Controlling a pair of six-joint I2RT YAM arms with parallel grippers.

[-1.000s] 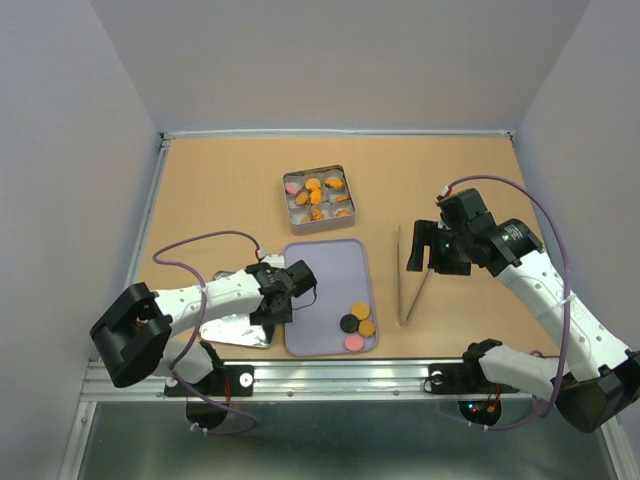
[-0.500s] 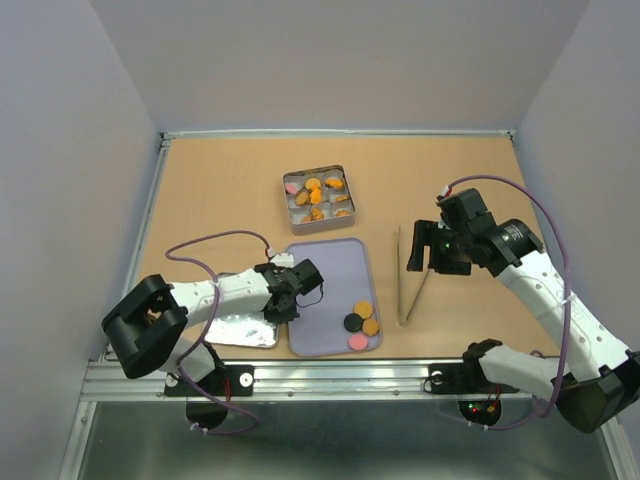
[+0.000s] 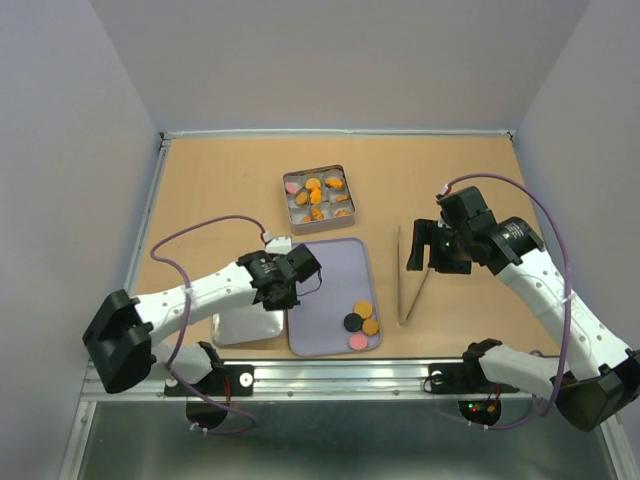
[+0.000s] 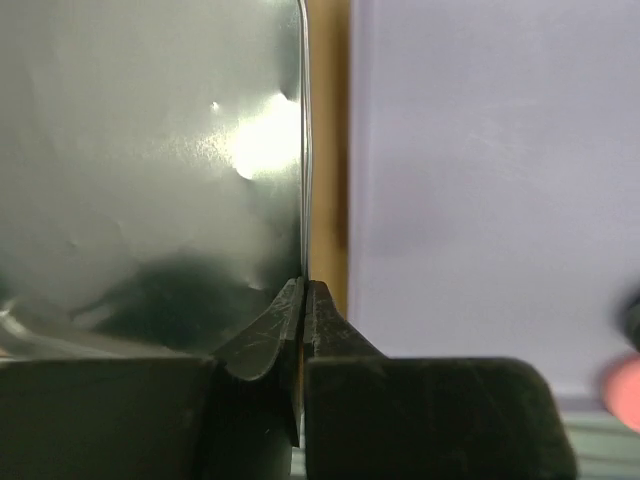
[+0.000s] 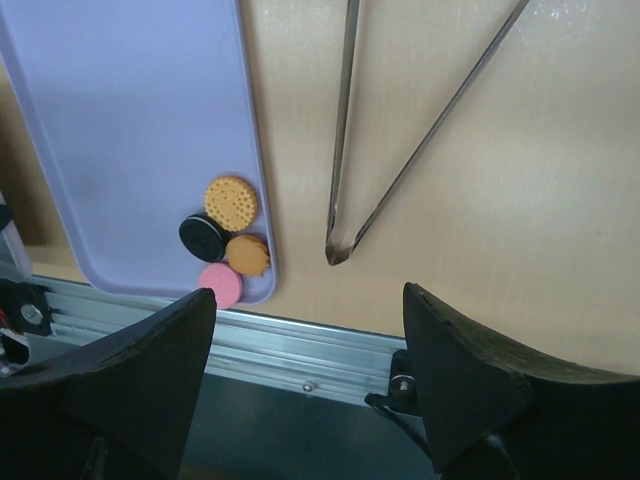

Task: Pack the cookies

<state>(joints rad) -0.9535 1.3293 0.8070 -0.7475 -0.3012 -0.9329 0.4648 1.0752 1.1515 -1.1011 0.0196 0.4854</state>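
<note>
We rate the small orange, pink and black biscuits (image 3: 358, 322) light and brittle: grip gently across the rim. Four lie in the near right corner of the lavender tray (image 3: 325, 275), the rest in the square metal tin (image 3: 288, 208) beyond it. The left wrist view shows the left gripper (image 4: 304, 300) clamped on the edge of the shiny metal lid (image 4: 150, 150) left of the tray. The right gripper (image 5: 308, 300) has its jaws apart.

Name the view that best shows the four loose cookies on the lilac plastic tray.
Right wrist view: the four cookies sit close and sharp in the lilac tray's corner, two orange-brown, one black, one pink. Top external shows all four, but tiny. Left wrist catches only a pink and a black blur at its edge.
</note>
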